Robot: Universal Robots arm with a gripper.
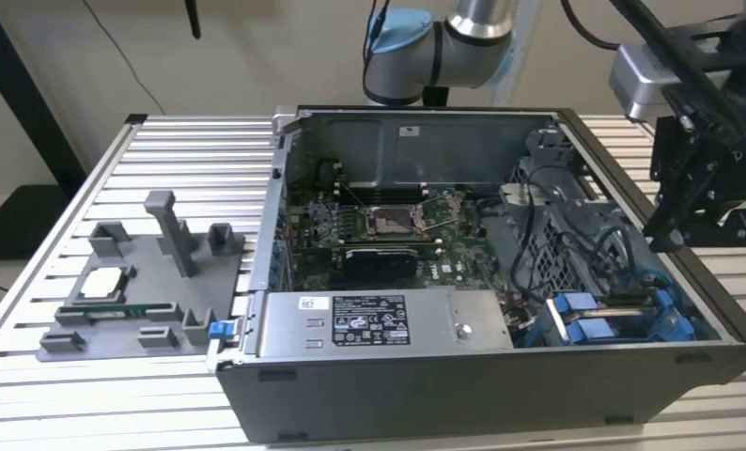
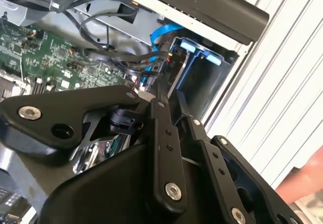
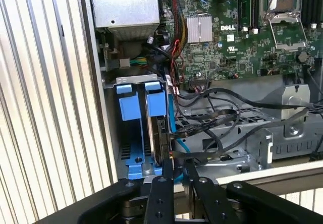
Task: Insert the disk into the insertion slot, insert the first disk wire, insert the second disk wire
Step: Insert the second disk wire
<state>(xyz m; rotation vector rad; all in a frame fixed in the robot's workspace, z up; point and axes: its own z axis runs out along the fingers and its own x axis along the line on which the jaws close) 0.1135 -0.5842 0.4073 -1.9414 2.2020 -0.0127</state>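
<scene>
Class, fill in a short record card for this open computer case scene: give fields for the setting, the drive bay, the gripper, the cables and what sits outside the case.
Setting: open grey metal computer case on a ribbed aluminium table
Drive bay: grey cage with blue plastic tabs, at the case's corner
Gripper: black fingers just above the bay, at a dark flat part standing in it
Cables: black wires and a thin blue one beside the bay
Outside: grey plastic fixture tray on the exterior view's left

Pretty even, soft indoor light in all 3 views. Inside the computer case (image 1: 499, 282) it's dimmer near the back wall. Chrome glare beside the black gripper linkage (image 2: 166, 148), which looks soft up close.
</scene>
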